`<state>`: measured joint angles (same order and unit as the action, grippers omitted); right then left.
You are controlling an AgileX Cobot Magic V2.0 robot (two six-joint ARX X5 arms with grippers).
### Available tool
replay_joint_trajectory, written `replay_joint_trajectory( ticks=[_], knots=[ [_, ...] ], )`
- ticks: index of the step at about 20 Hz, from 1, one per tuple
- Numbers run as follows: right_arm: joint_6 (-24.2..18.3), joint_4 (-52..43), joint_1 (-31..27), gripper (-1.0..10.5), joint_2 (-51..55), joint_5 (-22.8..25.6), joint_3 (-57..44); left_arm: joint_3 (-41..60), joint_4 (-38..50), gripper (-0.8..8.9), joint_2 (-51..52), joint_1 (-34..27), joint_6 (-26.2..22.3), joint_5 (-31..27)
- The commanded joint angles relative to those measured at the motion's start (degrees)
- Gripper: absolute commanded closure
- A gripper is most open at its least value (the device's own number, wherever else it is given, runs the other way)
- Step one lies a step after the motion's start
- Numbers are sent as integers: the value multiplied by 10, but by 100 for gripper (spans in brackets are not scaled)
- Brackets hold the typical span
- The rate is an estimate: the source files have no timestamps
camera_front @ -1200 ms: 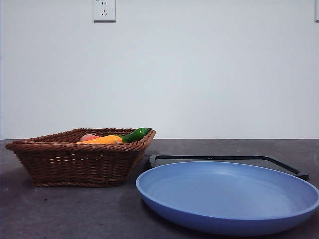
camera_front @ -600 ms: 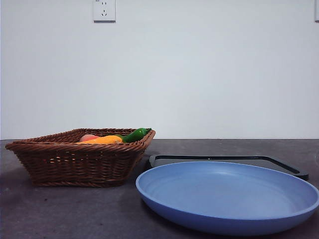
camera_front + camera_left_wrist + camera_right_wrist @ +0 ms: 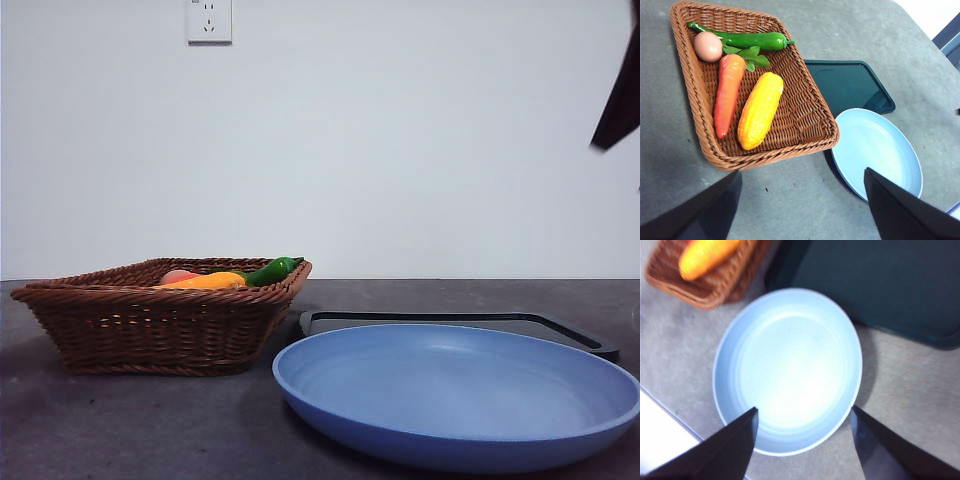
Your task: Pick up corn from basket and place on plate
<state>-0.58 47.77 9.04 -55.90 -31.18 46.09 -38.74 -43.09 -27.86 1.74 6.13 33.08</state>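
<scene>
Still untouched, corn (image 3: 760, 110) lying in basket (image 3: 695, 95), long axis roughly parallel to an orange carrot (image 3: 727, 92) just beside it. Also in basket: peach-pink egg (image 3: 707, 46) near one corner, green pepper (image 3: 747, 40) along the wall there, small green leaves (image 3: 751, 56) between pepper and carrot. Basket on grey table (image 3: 850, 30), near its left side in front view. Light blue plate (image 3: 455, 395) just beside basket, bare inside, toward front edge of table. Black tray (image 3: 450, 322) flat behind plate, next to basket. Left end effector (image 3: 805, 210) high above table, looking down over basket and plate, jaws spread wide, holding nothing. Right end effector (image 3: 802, 440) above plate, jaws spread either side of plate rim in its wrist view, holding nothing; picture blurred. Dark arm tip (image 3: 620, 100) at upper right edge of front view; which arm, not certain. White wall behind with socket (image 3: 209, 20).
</scene>
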Motion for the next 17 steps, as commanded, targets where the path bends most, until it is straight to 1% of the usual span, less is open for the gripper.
replay_joint_trajectory(
  ticks=[1, 5, 8, 9, 14, 17],
  knots=[
    [6, -24, 14, 643, -61, 18, 9, -12, 7, 415, -3, 0, 2, 3],
    [5, -66, 27, 643, -158, 47, 9, -12, 7, 415, -3, 0, 2, 3],
    [5, -92, 36, 646, -215, 47, 9, -12, 7, 415, -3, 0, 2, 3],
    [4, -100, 40, 663, -232, 49, 9, -12, 7, 415, -3, 0, 2, 3],
    [2, -122, 48, 683, -292, 57, 9, -12, 7, 415, -3, 0, 2, 3],
    [2, -131, 51, 747, -313, 57, 9, -12, 7, 415, -3, 0, 2, 3]
  ],
)
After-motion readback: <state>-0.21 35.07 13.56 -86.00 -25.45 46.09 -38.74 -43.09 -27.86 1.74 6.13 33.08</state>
